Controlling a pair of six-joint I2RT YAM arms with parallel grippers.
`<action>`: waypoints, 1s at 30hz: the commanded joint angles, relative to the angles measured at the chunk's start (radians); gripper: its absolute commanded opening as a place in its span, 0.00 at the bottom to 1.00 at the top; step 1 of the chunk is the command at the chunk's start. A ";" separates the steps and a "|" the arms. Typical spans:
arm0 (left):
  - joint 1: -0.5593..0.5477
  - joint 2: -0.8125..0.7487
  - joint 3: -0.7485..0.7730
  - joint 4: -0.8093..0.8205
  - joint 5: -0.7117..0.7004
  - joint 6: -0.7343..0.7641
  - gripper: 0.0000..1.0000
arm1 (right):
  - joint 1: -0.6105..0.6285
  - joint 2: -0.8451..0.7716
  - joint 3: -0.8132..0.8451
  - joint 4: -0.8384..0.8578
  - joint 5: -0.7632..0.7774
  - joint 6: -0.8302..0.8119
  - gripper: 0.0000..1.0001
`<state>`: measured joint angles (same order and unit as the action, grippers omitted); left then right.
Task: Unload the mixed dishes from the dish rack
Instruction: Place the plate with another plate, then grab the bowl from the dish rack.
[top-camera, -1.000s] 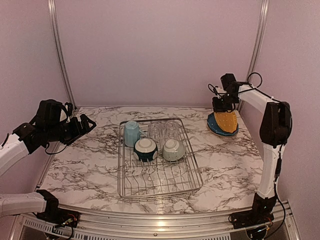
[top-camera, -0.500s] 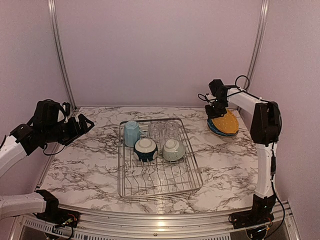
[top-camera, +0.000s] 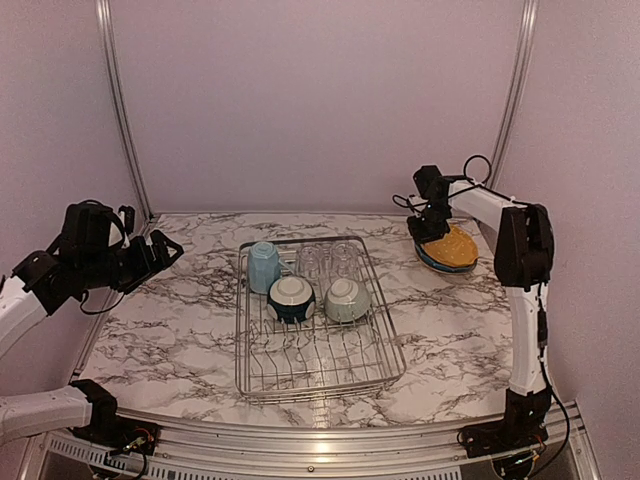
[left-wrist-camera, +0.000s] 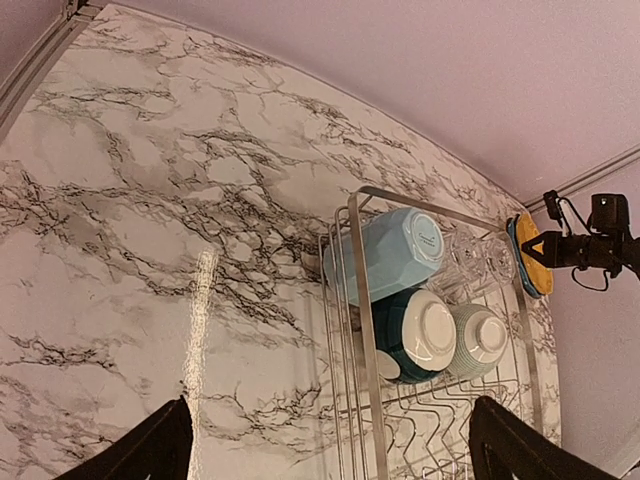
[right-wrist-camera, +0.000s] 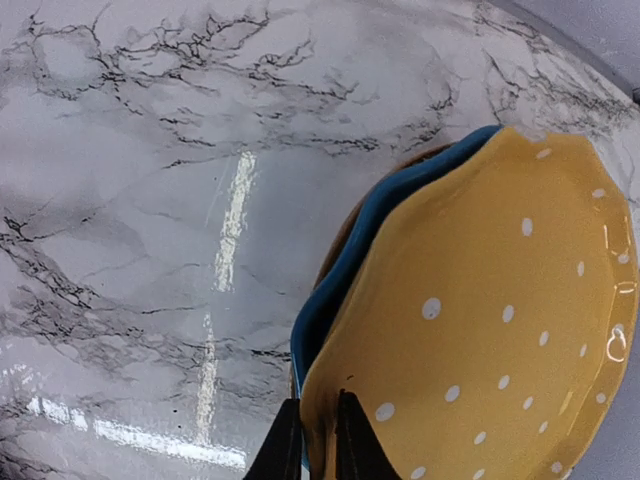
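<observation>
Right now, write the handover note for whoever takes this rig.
Left claw: open, empty, hovering over the left side of the table.
Right claw: opening at the rim of the yellow plate, which lies on the blue plate at the table's far right.
Done: no plates stand in the dish rack.
To do: finish releasing the plate, then unload the light blue mug, two clear glasses, dark-teal-and-white bowl and grey-green bowl, all at the rack's far end.
</observation>
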<state>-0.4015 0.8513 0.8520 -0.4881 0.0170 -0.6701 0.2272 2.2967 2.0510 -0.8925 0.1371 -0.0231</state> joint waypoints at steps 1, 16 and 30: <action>-0.005 -0.027 0.038 -0.052 -0.012 0.001 0.99 | -0.012 0.023 0.015 -0.034 0.016 0.028 0.19; -0.004 -0.001 0.036 -0.034 -0.012 -0.006 0.99 | 0.082 -0.253 -0.096 -0.014 0.071 0.081 0.59; -0.005 0.037 0.014 0.020 0.028 -0.032 0.99 | 0.442 -0.414 -0.227 0.167 -0.010 0.136 0.80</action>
<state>-0.4015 0.8848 0.8680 -0.4934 0.0284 -0.6922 0.5823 1.8648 1.8008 -0.7662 0.1581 0.0807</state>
